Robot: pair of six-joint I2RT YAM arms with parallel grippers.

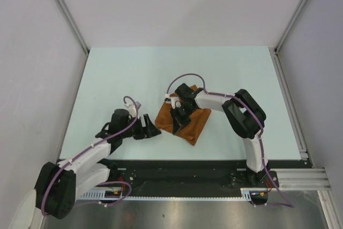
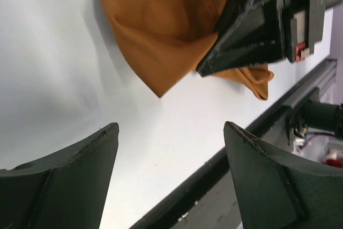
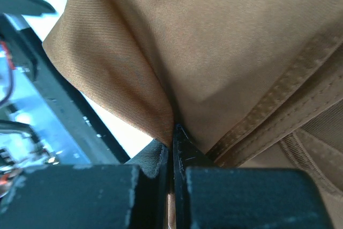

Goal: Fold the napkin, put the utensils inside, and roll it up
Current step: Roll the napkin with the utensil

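Note:
The rust-orange napkin [image 1: 191, 125] lies bunched and folded near the middle of the table, towards its front edge. My right gripper [image 1: 176, 123] is over its left part and is shut on a fold of the cloth [image 3: 161, 68]; the hemmed edge [image 3: 278, 100] runs to the right of the jaws. My left gripper [image 1: 152, 130] moves low over the table just left of the napkin, open and empty. In the left wrist view the napkin [image 2: 161, 30] lies beyond the spread fingers [image 2: 86, 159], with the right gripper's black finger on it. No fork shows in any view.
The pale table [image 1: 134, 73] has grey walls at the left, back and right. A black rail [image 1: 187, 170] runs along the front edge, by the arm bases, and shows in the left wrist view [image 2: 214, 175].

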